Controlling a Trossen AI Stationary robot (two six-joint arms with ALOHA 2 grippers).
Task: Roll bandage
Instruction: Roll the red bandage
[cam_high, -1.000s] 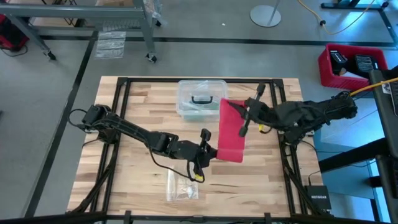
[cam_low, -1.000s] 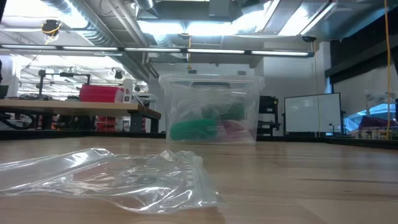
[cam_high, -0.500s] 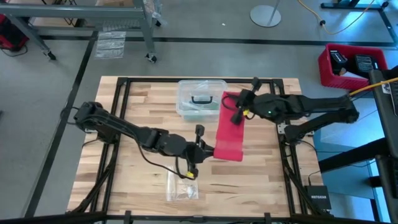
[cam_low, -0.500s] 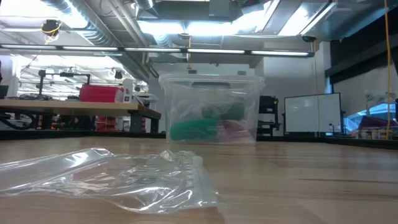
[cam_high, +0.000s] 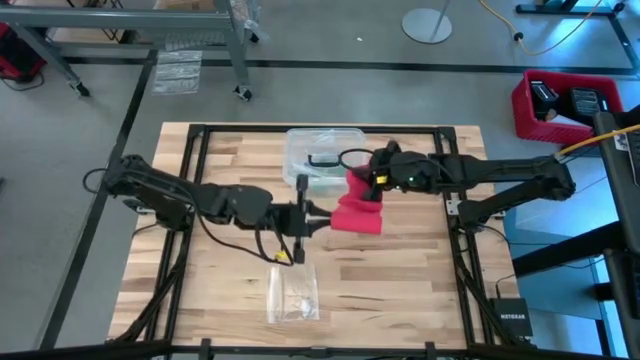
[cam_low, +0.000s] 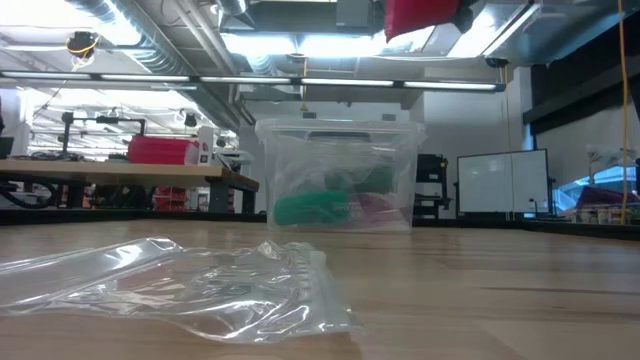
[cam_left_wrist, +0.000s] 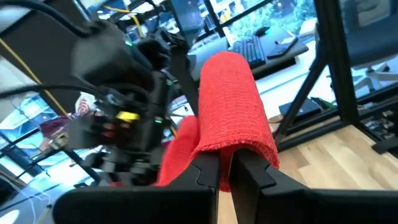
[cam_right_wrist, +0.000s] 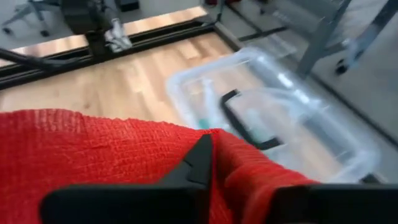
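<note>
Both grippers have the bandage between them, lifted off the table. From above, the left gripper (cam_high: 318, 216) reaches in from the left toward the middle of the table, and its wrist camera shows its two dark fingers (cam_left_wrist: 208, 171) pinched together on the lower edge of the red bandage (cam_left_wrist: 233, 106), whose fabric drapes over and stands up in front of the lens. The right gripper (cam_high: 372, 180) comes in from the right, just beside the clear plastic box (cam_high: 315, 160) with the black handle. Its wrist view shows the red fabric (cam_right_wrist: 106, 149) bunched around a dark finger (cam_right_wrist: 199, 158), so it has hold of the far end, though I cannot tell how tightly the fingers are set.

Seen from overhead, the bandage (cam_high: 357, 205) hangs as a crumpled, folded red bundle between the two grippers, near the box's right corner. At table height only a red scrap of it (cam_low: 420, 15) shows at the upper edge, well above the wooden table (cam_low: 500, 290).

Nearer the front edge a small clear plastic bag (cam_high: 292, 297) lies flat, well apart from the grippers.
</note>
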